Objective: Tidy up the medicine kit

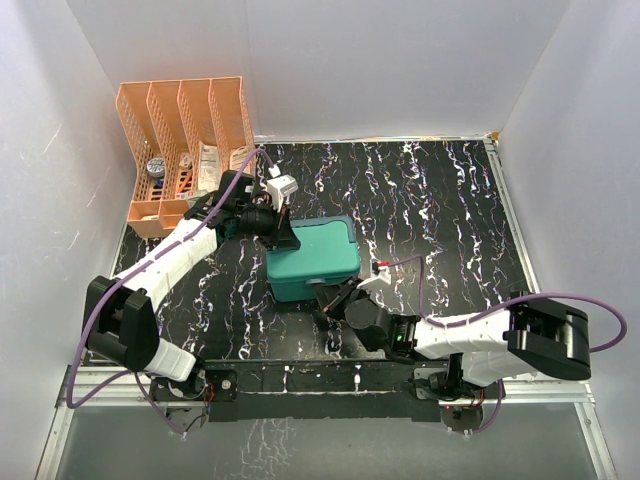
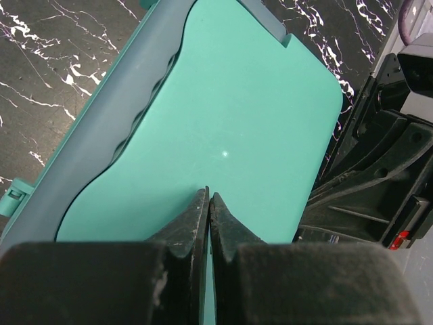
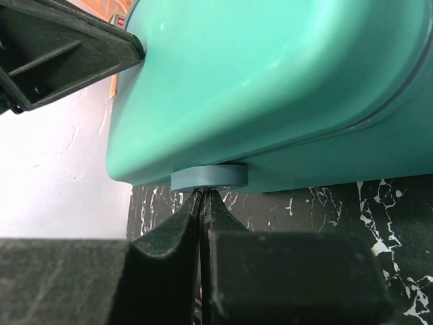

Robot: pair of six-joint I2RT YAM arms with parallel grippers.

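orange rack near kit, right-hand table seemingly open

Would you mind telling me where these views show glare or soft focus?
Left wrist: one small glare dot on the medicine kit lid, left gripper blurred in the foreground. Right wrist: right gripper dark and soft, the kit's latch fairly sharp, wall behind washed out. Top external: evenly lit, sharp throughout.

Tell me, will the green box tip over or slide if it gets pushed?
Probably slide, not tip: the medicine kit sits low and wide on the smooth table. Its glossy plastic lid looks stiff and likely slippery.
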